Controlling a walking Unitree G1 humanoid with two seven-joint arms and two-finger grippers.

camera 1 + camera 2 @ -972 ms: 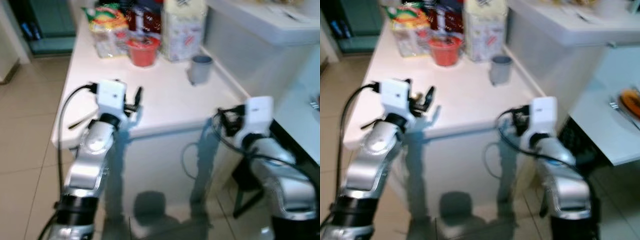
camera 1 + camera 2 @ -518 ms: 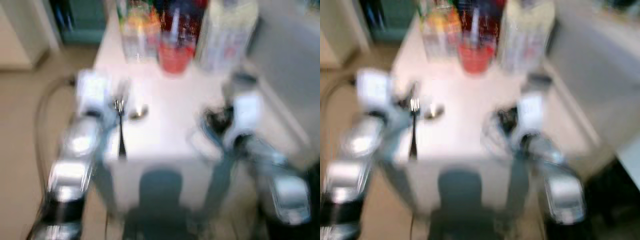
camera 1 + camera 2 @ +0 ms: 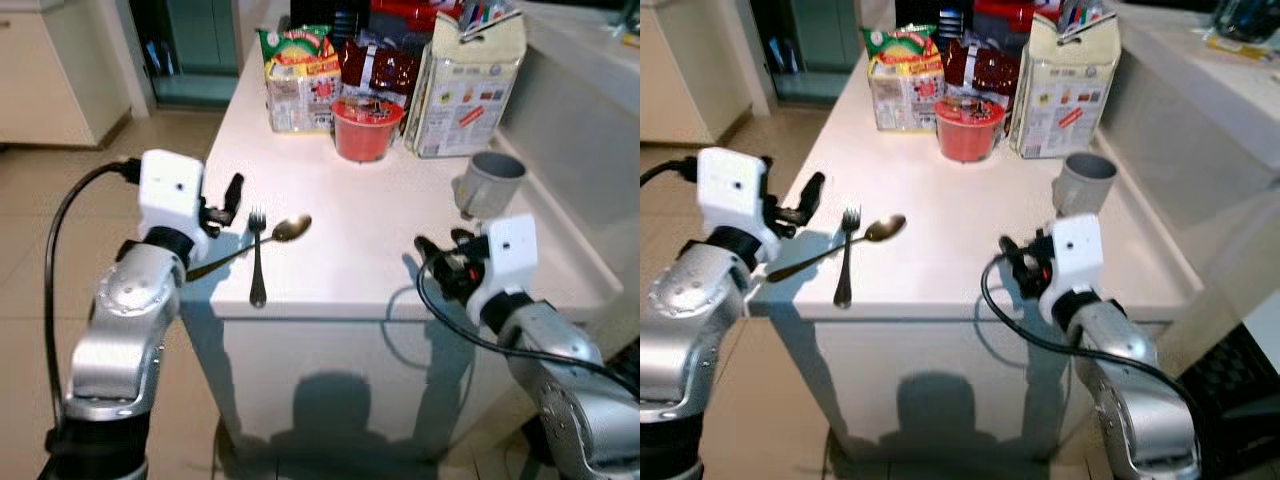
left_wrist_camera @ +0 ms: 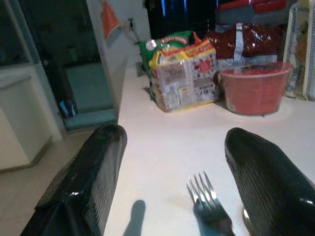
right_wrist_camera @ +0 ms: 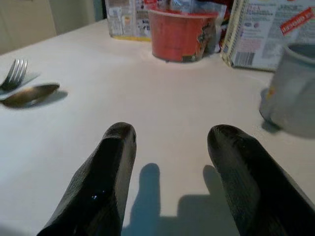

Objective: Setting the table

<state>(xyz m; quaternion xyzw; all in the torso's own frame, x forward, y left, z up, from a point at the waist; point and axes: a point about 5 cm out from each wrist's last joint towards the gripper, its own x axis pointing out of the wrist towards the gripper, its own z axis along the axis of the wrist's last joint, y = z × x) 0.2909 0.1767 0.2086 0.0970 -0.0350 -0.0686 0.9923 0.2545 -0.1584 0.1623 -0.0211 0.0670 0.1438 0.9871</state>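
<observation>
two empty grippers, both wide open. the fork and spoon lie just in front of your left gripper, near the table edge. push clumsily and they could slide off. your right gripper could bump the cup just beyond it.

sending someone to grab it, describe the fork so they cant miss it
On the white table, look at the near left corner by the left gripper. The fork lies tines away, crossing the handle of a spoon; it has prongs, not a bowl.

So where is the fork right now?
The fork lies near the white table's front-left edge, beside the spoon, just ahead of the open left gripper.
</observation>
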